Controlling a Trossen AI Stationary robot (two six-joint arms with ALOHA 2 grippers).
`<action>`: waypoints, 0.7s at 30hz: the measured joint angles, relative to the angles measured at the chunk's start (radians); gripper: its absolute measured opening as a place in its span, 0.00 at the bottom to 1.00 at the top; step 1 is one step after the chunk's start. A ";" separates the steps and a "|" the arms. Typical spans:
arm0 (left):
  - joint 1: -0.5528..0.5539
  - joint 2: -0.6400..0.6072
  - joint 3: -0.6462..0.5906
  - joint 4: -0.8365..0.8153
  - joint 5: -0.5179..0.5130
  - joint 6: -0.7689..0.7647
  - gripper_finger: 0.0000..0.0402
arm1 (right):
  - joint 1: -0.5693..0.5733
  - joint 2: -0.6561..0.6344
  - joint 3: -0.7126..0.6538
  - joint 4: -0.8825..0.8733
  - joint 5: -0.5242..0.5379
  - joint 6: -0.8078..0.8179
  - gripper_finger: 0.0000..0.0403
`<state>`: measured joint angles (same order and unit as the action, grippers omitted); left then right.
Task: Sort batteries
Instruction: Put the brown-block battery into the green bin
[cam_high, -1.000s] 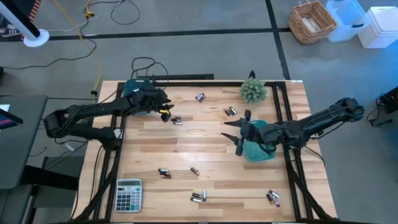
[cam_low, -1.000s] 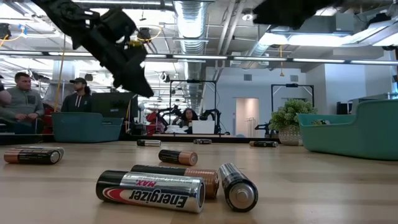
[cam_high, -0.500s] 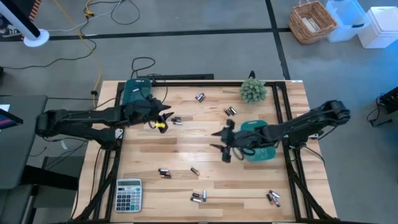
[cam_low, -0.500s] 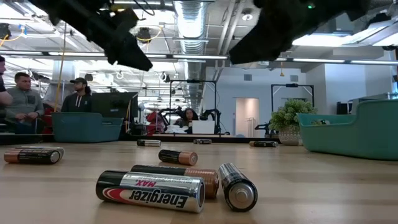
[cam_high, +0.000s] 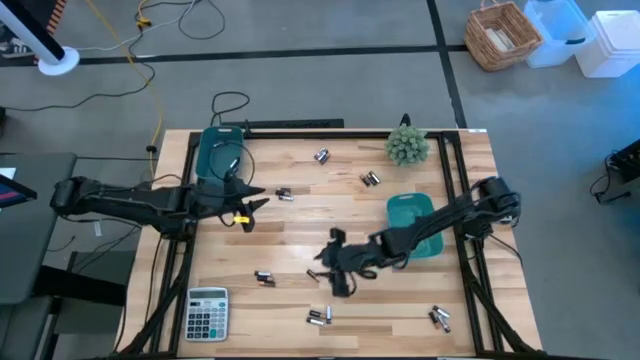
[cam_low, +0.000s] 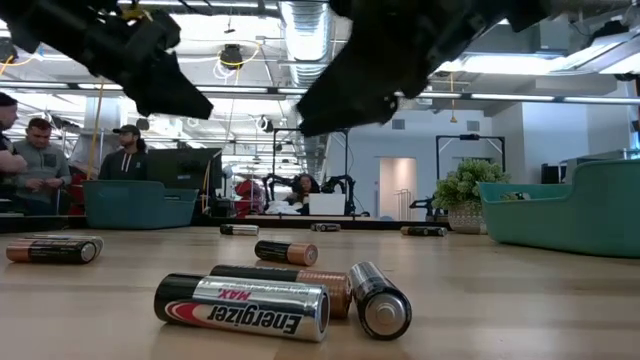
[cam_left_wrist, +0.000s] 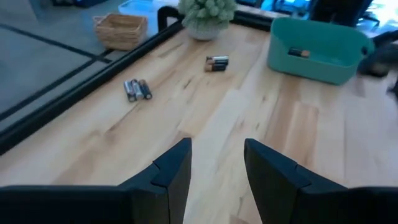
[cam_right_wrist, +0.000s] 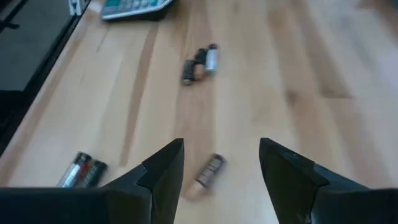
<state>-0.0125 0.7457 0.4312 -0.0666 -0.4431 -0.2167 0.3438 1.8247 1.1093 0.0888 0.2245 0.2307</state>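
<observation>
1. The light wooden slatted table (cam_high: 330, 215) carries small silver-and-dark cylindrical batteries (cam_high: 264, 278) in loose clusters: far edge, left of centre, near edge, and the near right corner (cam_high: 439, 318).
2. Two teal plastic bins: one at the far left corner (cam_high: 213, 148), one by the right edge (cam_high: 412, 212). Your left wrist view shows a battery in the right-edge bin; the other bin's contents are unreadable.
3. Right gripper (cam_high: 336, 270) hovers over the single battery (cam_right_wrist: 210, 168) near the front centre, fingers wide apart, empty.
4. Left gripper (cam_high: 243, 203) sits by the left edge, half open, empty.
5. Expect the cells to be rigid, dense and smooth, so they'll roll. Pinch across the barrel at mid-length.
6. AA versus AAA is hard to call from above.
</observation>
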 joint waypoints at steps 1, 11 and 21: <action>-0.008 -0.013 -0.001 -0.003 -0.001 0.007 0.35 | 0.006 0.026 0.019 -0.004 0.000 0.009 0.56; -0.064 -0.078 0.000 0.014 -0.003 0.035 0.35 | 0.014 0.219 0.191 -0.140 0.028 0.108 0.56; -0.068 -0.079 0.000 0.012 -0.001 0.032 0.35 | 0.022 0.323 0.270 -0.258 0.116 0.192 0.55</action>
<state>-0.0803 0.6670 0.4309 -0.0548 -0.4444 -0.1852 0.3660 2.1479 1.3792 -0.1692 0.3405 0.4227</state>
